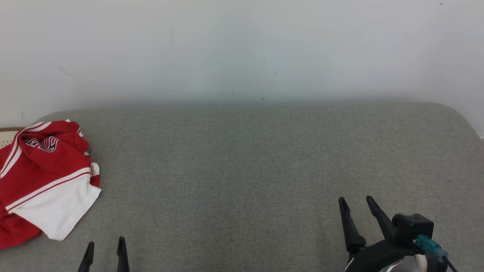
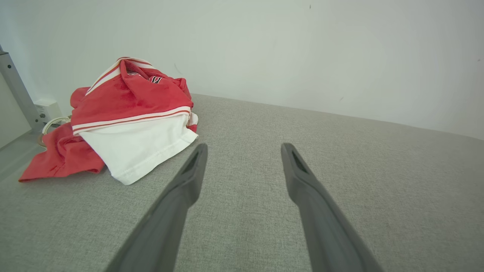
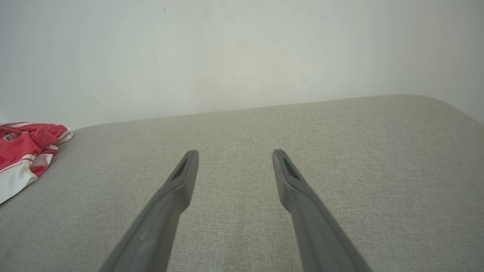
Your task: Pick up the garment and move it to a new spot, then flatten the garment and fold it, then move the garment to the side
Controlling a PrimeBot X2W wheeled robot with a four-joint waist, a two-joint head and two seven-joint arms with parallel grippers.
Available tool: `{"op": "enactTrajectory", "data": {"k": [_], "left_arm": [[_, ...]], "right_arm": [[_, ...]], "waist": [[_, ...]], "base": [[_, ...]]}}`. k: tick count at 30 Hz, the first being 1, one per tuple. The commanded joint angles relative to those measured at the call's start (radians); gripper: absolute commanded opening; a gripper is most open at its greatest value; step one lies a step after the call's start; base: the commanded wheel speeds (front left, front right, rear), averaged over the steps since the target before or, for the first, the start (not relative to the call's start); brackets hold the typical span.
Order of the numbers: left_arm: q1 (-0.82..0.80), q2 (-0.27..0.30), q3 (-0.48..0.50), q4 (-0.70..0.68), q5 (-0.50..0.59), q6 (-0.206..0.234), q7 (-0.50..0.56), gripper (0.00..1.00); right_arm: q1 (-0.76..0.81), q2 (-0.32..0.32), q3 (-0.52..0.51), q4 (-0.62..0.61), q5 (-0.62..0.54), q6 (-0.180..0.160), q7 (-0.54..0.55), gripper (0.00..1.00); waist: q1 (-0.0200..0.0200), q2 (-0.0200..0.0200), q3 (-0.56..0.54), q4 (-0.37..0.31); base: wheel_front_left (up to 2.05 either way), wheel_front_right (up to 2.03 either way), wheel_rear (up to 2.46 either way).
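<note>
The garment (image 1: 41, 177) is a crumpled red and white shirt with stripes, lying in a heap at the far left of the grey fabric surface (image 1: 242, 170). In the left wrist view the garment (image 2: 124, 121) sits ahead and to the left of my fingers. My left gripper (image 1: 105, 245) stands open near the front edge, just right of the garment, holding nothing. My right gripper (image 1: 355, 202) is open at the lower right, far from the garment. The right wrist view catches the garment (image 3: 22, 158) at its left edge.
A pale wall (image 1: 242, 49) rises behind the surface. The surface has rounded back corners, one at the right (image 1: 453, 113). Beyond its left edge, in the left wrist view, stand a grey metal post (image 2: 15, 87) and a white socket box with a cord (image 2: 47, 111).
</note>
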Motion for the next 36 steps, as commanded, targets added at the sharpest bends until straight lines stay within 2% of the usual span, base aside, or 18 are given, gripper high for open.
{"op": "enactTrajectory", "data": {"k": [1,17,36], "left_arm": [[0.013,0.005,-0.001,-0.011,0.021,0.001,0.001,1.0],[0.037,0.025,-0.017,-0.079,0.105,0.029,0.038,1.0],[0.045,0.029,-0.017,-0.09,0.061,0.031,0.052,1.0]], "right_arm": [[0.011,-0.004,0.004,-0.012,-0.019,0.0,-0.006,1.0],[0.033,-0.004,0.02,-0.053,-0.112,0.0,-0.018,1.0],[0.034,-0.004,0.009,-0.049,-0.051,0.0,-0.009,1.0]], "waist": [[0.0,0.0,-0.001,0.0],[0.0,0.0,-0.012,-0.003],[0.0,0.0,-0.012,-0.006]], "base": [[0.0,0.0,0.0],[0.0,0.0,0.0],[0.0,0.0,0.0]]}}
